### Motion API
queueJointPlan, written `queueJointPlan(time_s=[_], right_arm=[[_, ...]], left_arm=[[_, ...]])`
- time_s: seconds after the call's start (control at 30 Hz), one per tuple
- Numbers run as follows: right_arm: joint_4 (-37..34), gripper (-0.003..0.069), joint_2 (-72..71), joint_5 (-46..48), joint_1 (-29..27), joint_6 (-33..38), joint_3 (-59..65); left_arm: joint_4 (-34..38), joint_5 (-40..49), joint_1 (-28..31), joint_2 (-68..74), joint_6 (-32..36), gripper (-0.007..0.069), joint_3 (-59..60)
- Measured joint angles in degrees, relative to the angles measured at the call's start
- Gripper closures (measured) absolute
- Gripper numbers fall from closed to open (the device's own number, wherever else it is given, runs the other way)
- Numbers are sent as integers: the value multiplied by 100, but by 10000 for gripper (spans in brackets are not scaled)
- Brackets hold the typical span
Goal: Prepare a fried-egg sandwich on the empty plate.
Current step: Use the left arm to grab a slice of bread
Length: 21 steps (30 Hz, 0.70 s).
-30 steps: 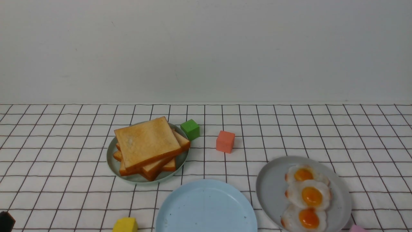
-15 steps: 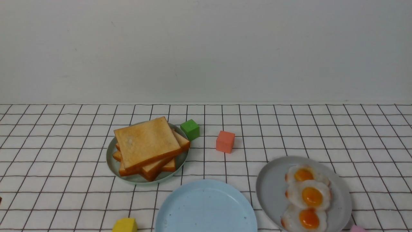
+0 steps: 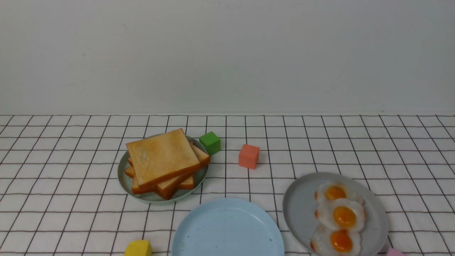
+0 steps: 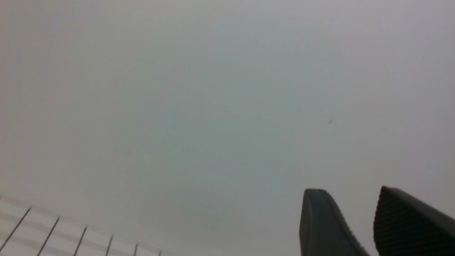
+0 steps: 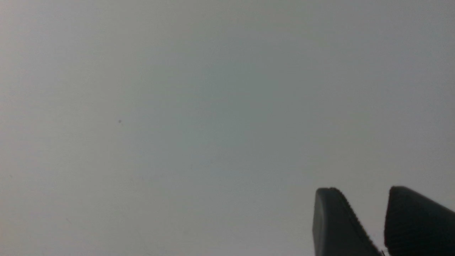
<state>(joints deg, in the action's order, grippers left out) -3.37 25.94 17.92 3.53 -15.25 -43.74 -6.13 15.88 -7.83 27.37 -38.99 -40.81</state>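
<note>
Before the grey wall [image 4: 177, 106], left gripper [image 4: 350, 190] and right gripper [image 5: 363, 188], both part-open, empty.

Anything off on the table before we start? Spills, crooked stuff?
Nothing spilled or broken. The toast pile on the green plate is fanned, slices twisted out of line. The three eggs overlap, crowded down the middle of the grey plate. The blue plate is bare.

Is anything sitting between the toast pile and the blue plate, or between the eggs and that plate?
Nothing visible. Only tablecloth lies between the toast pile and the blue plate, and between the eggs and it. The yellow cube sits off to one side.
</note>
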Motion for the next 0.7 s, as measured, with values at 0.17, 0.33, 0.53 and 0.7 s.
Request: queueJointPlan(time_s=[0.17,0.33,0.53,0.7], right_arm=[[21,418,897,899,0,30,-562],[-6,418,1554,1525,0,34,-485],[-523,418,2077,2233,0,115,-270],[-1408,418,2387,2747,0,991,-221]], left_arm=[[-105,1450,0,1030,0,386,-649],[-304,1862,0,2015,0,386,-669],[469,1991,0,3345,292,386,-669],[1599,2004,0,4424,1390,386,-946]])
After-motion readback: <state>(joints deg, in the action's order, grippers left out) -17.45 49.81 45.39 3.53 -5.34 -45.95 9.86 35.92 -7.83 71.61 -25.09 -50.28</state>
